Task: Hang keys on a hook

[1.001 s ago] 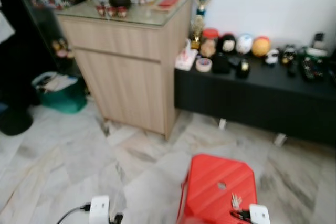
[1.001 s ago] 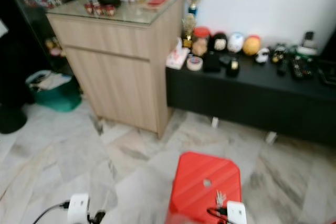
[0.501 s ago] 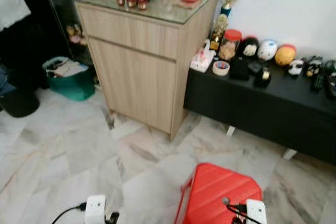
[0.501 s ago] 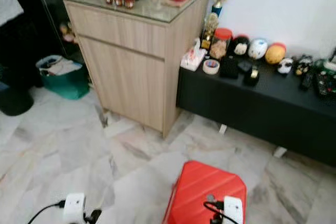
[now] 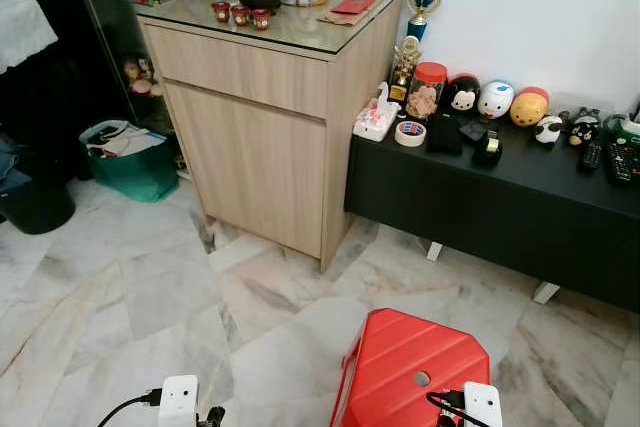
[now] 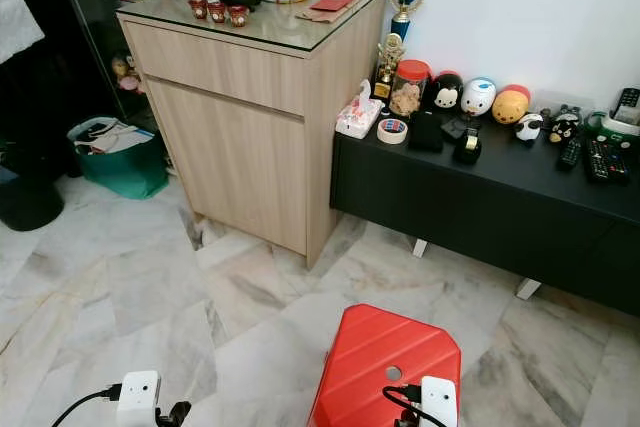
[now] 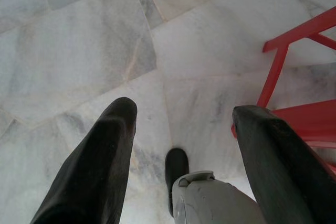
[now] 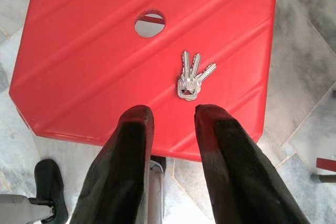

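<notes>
A small bunch of silver keys (image 8: 191, 80) lies flat on the top of a red plastic stool (image 8: 94, 51), beside the stool's round centre hole. My right gripper (image 8: 173, 116) hovers above the stool's near edge, just short of the keys, open, with nothing between its black fingers (image 8: 134, 129). My left gripper (image 7: 184, 114) hangs over the marble floor beside the stool's red leg (image 7: 273, 74), fingers spread wide open and empty. In the left eye view the stool (image 5: 405, 362) stands at the bottom, right of centre, with my right wrist (image 5: 482, 403) over its near edge.
A tall wooden cabinet (image 5: 280, 117) with a glass top stands ahead on the left. A low black bench (image 5: 500, 192) with toys, a tape roll and remotes runs along the white wall. A green basket (image 5: 130, 157) sits left of the cabinet. Marble floor (image 5: 150, 287) lies between.
The head camera has moved and the blur has cleared, so the whole scene has shifted. The keys seen on the stool a second ago have slipped below the eye views' bottom edge.
</notes>
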`<state>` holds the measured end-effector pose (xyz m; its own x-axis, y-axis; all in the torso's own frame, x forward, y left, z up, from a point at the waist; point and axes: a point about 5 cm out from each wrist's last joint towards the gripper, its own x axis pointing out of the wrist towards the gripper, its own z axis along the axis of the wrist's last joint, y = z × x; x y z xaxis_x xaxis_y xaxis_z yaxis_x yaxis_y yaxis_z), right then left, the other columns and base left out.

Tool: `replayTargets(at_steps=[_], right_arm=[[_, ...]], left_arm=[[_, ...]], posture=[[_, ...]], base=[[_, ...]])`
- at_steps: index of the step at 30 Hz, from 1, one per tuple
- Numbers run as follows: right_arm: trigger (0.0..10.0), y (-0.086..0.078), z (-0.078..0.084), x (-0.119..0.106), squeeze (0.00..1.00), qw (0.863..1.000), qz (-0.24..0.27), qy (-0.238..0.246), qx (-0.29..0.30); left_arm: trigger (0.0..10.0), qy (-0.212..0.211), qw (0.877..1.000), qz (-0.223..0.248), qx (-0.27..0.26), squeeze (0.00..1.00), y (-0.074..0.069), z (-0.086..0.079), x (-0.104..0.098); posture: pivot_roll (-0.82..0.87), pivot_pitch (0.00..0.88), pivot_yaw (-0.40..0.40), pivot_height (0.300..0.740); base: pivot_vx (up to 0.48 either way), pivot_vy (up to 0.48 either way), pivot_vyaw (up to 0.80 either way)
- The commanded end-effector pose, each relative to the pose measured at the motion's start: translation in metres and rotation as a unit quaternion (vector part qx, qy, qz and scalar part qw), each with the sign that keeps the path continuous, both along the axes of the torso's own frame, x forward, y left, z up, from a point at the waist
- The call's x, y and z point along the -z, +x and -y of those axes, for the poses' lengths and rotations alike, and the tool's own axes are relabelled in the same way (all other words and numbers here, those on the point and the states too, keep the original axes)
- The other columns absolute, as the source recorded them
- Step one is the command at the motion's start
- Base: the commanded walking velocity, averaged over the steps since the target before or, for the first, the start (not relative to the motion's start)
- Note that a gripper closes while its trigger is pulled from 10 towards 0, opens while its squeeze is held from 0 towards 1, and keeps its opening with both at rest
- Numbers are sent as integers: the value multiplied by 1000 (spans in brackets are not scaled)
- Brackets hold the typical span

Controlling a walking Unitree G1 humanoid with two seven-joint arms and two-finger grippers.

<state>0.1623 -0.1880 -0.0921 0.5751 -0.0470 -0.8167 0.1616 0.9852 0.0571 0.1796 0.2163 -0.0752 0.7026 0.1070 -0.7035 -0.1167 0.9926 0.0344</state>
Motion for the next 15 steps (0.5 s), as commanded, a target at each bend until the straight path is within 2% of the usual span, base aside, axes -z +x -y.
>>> replayTargets(at_steps=[1,5,11,15], right_arm=[[10000,1,1,-1,0,1000,4,1,6],[10000,0,1,0,0,1000,3,4,10],[10000,0,1,0,0,1000,4,7,14],[10000,0,1,0,0,1000,5,4,12]], left_arm=[[10000,-4,1000,-11,-5,0,-6,0,3],[10000,-7,1000,-11,-6,0,-6,0,3],[10000,-8,1000,-12,-6,0,-6,1,4],[10000,-8,1000,-13,-6,0,-6,1,4]], posture=[[83,0,-41,740],[82,0,-40,740],[83,0,-40,740],[83,0,-40,740]], base=[[0,0,0],[0,0,0],[-219,0,-623],[-61,0,0]])
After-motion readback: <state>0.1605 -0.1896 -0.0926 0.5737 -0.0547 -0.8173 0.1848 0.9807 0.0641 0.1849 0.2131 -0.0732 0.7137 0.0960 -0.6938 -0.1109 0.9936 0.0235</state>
